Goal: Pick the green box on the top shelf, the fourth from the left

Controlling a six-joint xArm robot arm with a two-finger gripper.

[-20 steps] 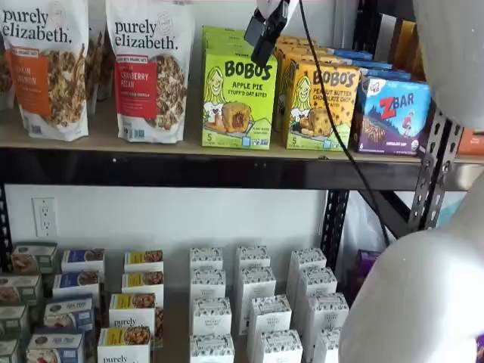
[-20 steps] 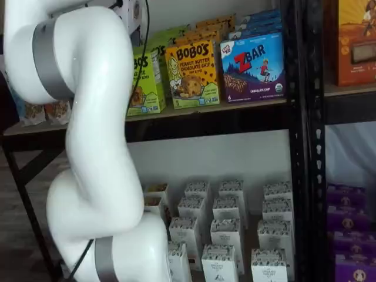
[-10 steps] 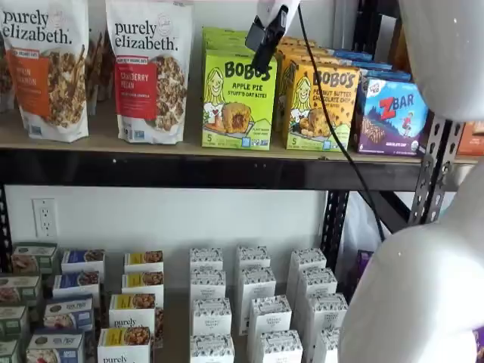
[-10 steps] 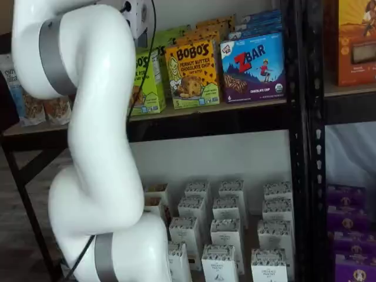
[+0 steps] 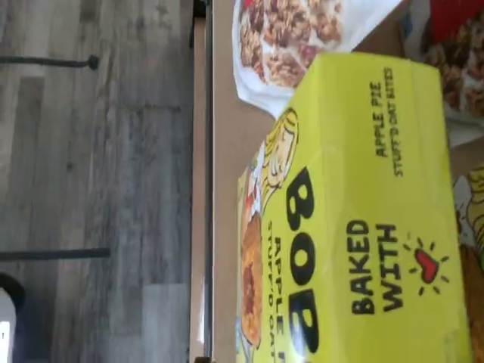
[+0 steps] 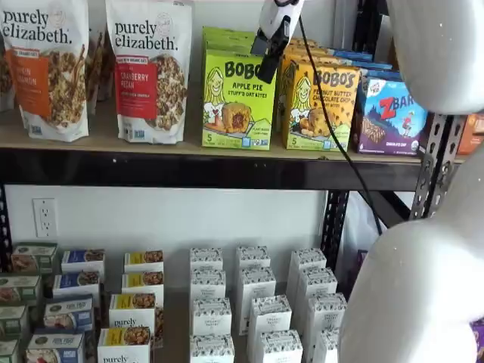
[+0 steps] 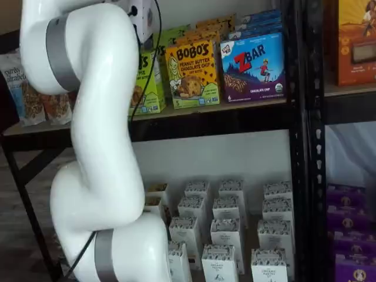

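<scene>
The green box (image 6: 237, 99) stands upright at the front of the top shelf (image 6: 181, 148), between a Purely Elizabeth cranberry pecan bag and the yellow-orange Bobo's carton. In a shelf view my arm hides part of the green box (image 7: 151, 82). My gripper (image 6: 266, 65) hangs from the view's top edge, its black fingers in front of the box's upper right corner. The fingers show side-on, with no gap to judge. In the wrist view the green box (image 5: 355, 227) fills much of the picture, seen close from above its top face, on the shelf board (image 5: 227, 174).
The yellow-orange Bobo's carton (image 6: 321, 106) and a blue Zbar box (image 6: 393, 115) stand right of the green box, and granola bags (image 6: 151, 72) stand left of it. More green cartons stand behind it. A black upright (image 7: 299, 117) stands at the right. My white arm (image 7: 100, 135) is in front of the shelves.
My gripper has moved down and slightly right, from the green box's top edge to in front of its upper right corner. The arm has shifted with it.
</scene>
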